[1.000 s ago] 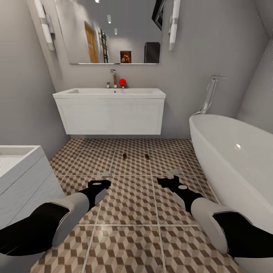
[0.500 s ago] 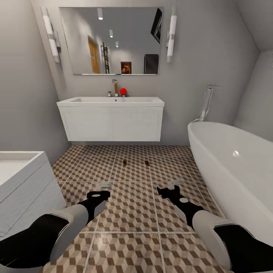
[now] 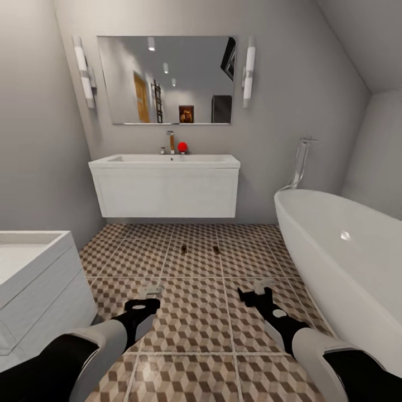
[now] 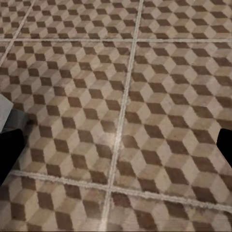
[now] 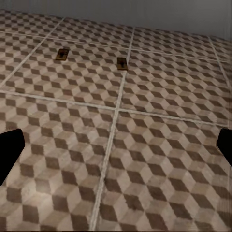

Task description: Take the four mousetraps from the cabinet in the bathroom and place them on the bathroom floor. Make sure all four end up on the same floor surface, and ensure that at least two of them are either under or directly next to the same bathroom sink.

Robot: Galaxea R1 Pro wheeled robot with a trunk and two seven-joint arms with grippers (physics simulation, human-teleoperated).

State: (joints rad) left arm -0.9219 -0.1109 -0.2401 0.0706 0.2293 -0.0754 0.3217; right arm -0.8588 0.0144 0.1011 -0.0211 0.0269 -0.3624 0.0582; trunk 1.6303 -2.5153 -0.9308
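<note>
2 mousetraps (image 3: 183, 248) (image 3: 216, 249) lie on the bathroom floor (image 3: 195, 312) before 1 sink (image 3: 164, 162). Left claw (image 3: 149, 290) and right claw (image 3: 258, 287): both apart, empty.

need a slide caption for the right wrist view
Two mousetraps lie apart on the cube-patterned bathroom floor, seen between the right gripper's spread fingers.

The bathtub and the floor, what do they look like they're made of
The bathtub looks like glossy white acrylic or enamel: a bright highlight sits on its smooth curved wall. The floor looks like matte ceramic tile: large squares printed with brown-beige cubes, with pale grout lines.
</note>
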